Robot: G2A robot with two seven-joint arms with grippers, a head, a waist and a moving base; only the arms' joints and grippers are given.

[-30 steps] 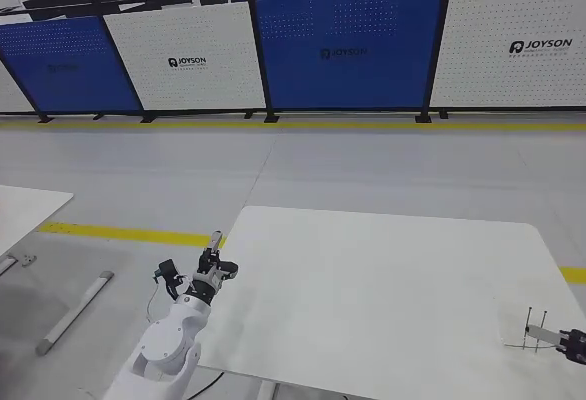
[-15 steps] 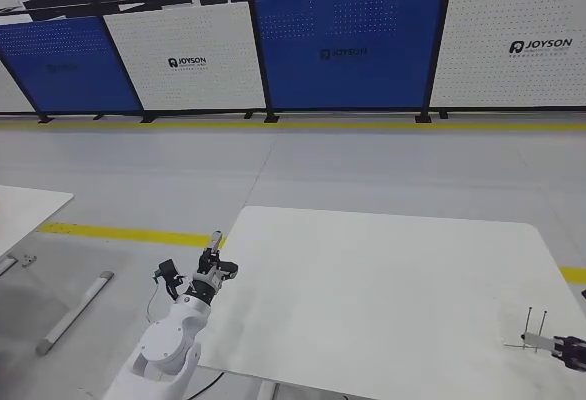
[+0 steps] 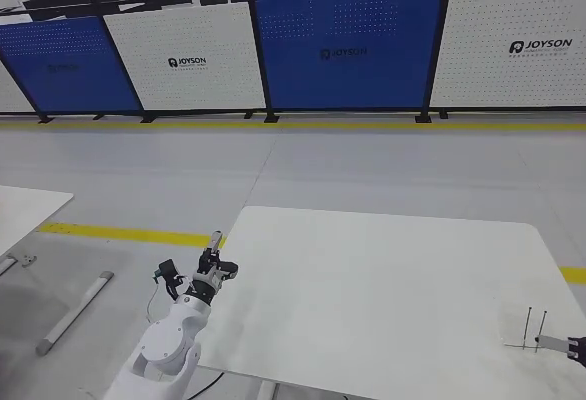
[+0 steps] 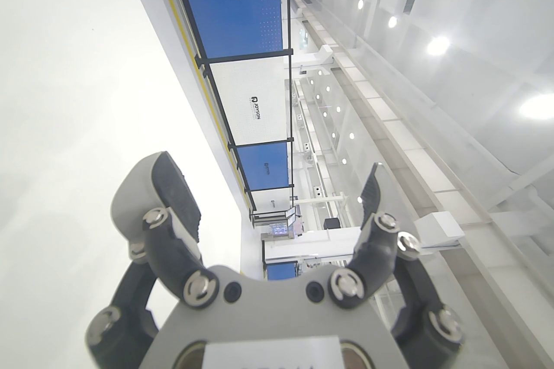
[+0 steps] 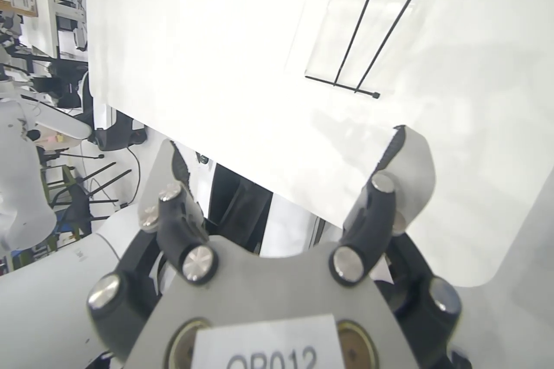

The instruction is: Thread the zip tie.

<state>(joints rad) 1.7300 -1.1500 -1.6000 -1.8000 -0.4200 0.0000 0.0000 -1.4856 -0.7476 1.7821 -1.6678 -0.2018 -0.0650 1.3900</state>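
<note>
Three black zip ties (image 5: pixel 361 27) lie on a clear sheet (image 5: pixel 322 42) near the white table's (image 3: pixel 373 290) front right corner. Two lie side by side and the third crosses their tail ends. In the top view the zip ties (image 3: pixel 531 330) are thin dark lines. My right gripper (image 5: pixel 285 148) hovers open and holds nothing, a short way from the crossing tie, over the table's near edge; from above, the right gripper (image 3: pixel 545 343) sits just right of the ties. My left gripper (image 4: pixel 268 171) is open with nothing in it, and this left gripper (image 3: pixel 214 243) stays at the table's far left edge.
A second white table (image 3: pixel 3 215) stands off to the left across a gap of floor. Blue and white perforated panels (image 3: pixel 343 55) fence the back. A yellow floor line (image 3: pixel 123 233) runs behind the table.
My right gripper has drawn back slightly toward the table's near right corner, away from the zip ties. The left arm has not moved.
</note>
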